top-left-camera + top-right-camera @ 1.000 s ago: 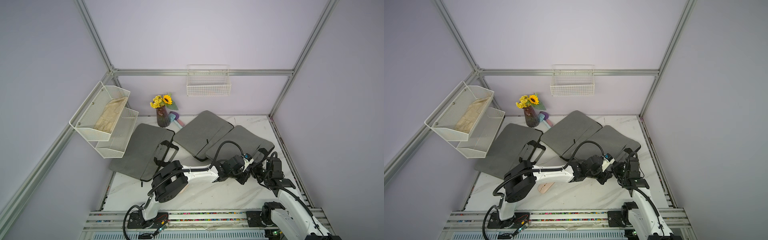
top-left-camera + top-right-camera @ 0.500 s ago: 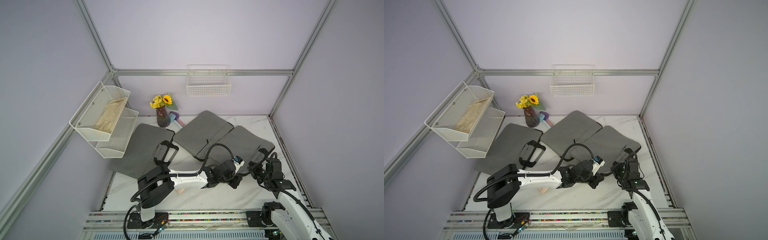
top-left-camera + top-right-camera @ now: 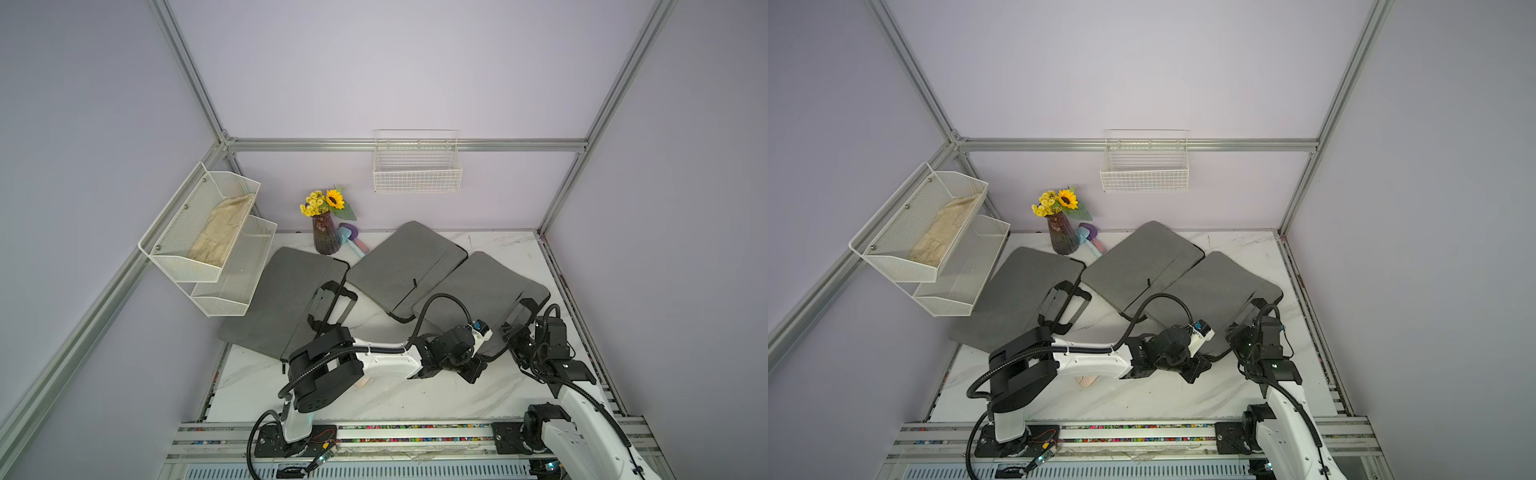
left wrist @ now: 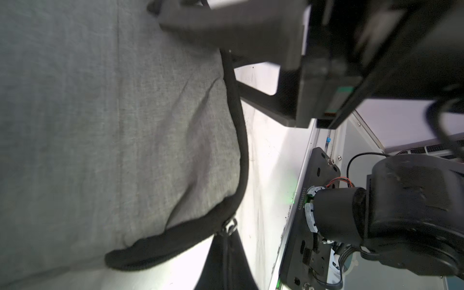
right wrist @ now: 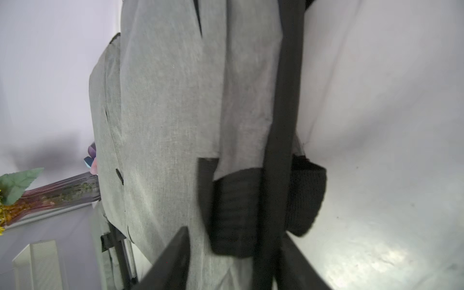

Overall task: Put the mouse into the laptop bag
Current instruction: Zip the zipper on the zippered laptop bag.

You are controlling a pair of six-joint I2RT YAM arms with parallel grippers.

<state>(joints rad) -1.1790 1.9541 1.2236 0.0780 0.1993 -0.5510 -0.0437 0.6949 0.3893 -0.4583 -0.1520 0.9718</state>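
Changed within the last second: left pincer [image 4: 224,241] drawn a little toward the front edge of the counter [image 3: 415,401]. The jaws of the right pincer [image 5: 236,233], then together, are now parted.

1. wire-mesh shelf [image 3: 183,266], white, two tiers, on the left wall above the counter; beige cloth in the upper tier. No part in the job.
2. vase of sunflowers [image 3: 325,235], purple glass, yellow blooms, at the back edge left of centre.
3. left-hand laptop bag [image 3: 286,299], grey fabric, flat by the left edge.
4. mouse [image 3: 1087,380], pale pink, rounded, on bare counter near the front edge, partly under the left forearm. It is in no bag yet.
5. middle laptop bag [image 3: 403,262], grey fabric, flat at the back edge.
6. left pincer: closed, apparently on the metal zip pull [image 4: 229,226] at the front corner of item 7, presumably to run the zip and open a mouth for the mouse.
7. right-hand laptop bag [image 3: 486,286], grey fabric, by the right edge; the likely destination.
8. right pincer: jaws apart, with the black ribbed handle [image 5: 306,195] of item 7 lying loose between them. Probably stationed there to steady the bag against the zip's drag.
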